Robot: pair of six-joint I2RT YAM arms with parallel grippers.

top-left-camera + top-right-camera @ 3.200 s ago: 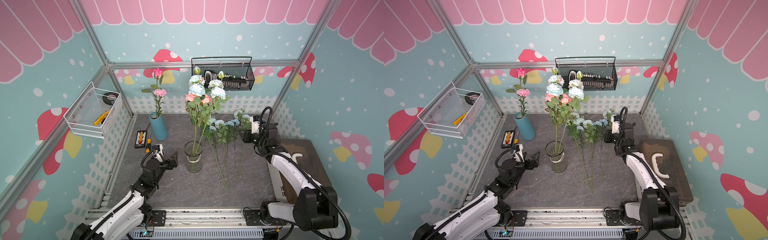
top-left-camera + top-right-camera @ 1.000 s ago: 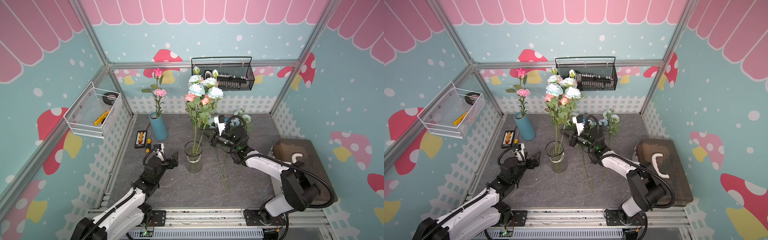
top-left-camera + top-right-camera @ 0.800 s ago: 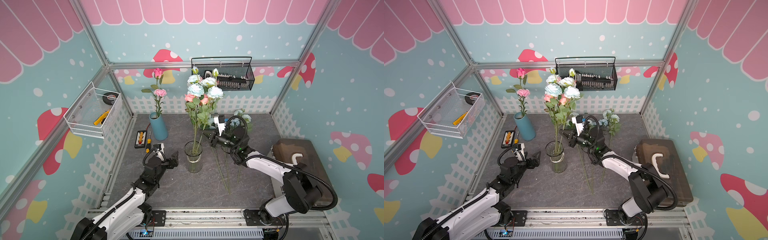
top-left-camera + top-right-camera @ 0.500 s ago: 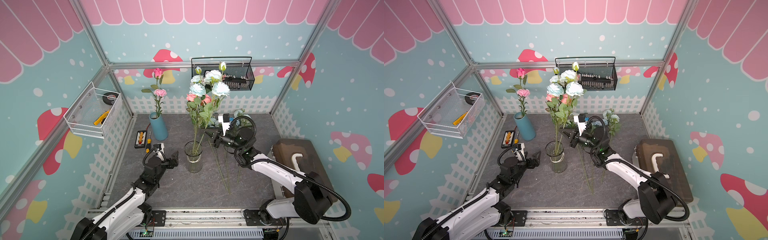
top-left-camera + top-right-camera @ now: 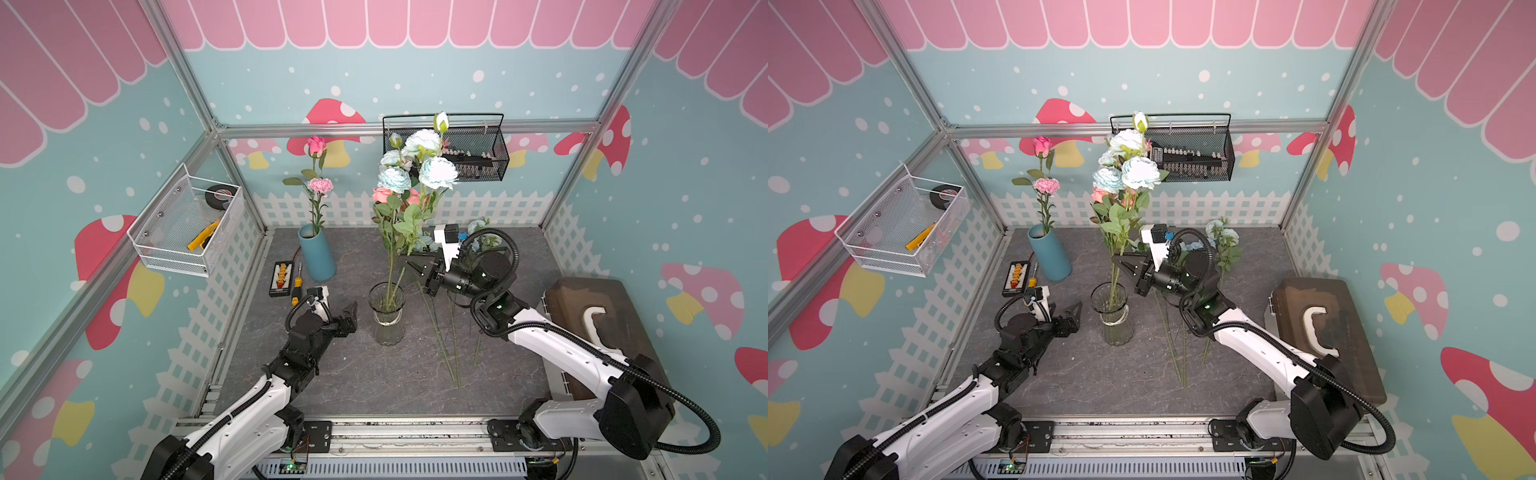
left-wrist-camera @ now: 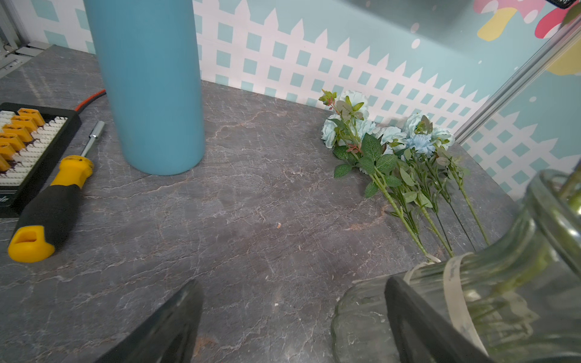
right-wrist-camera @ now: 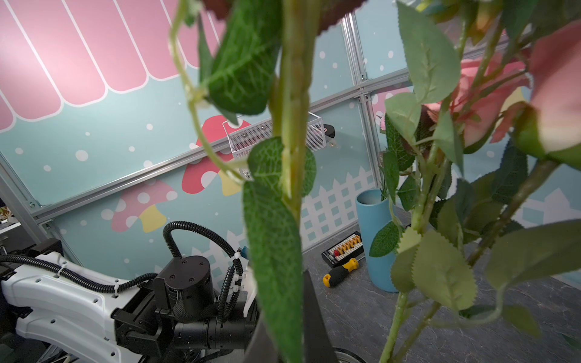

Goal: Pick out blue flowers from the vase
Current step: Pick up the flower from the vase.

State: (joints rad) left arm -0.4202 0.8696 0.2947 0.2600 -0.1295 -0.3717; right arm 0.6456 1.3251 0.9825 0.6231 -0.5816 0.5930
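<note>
Gray table [image 5: 353, 386] held blue flowers [image 6: 390, 135], plain from the left wrist, half hidden from above. Right gripper [image 5: 413, 268] pinched a stem [image 7: 294, 78]; left gripper [image 5: 351, 318] gaped.

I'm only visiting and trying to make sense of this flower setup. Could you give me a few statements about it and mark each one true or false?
1. The right gripper is shut on a green stem above the glass vase. True.
2. The left gripper is gripping the glass vase. False: the left gripper stands open beside the vase and holds nothing.
3. Several blue flowers lie flat on the table. True.
4. The tall blue vase holds blue flowers. False: the tall blue vase holds pink flowers.
</note>
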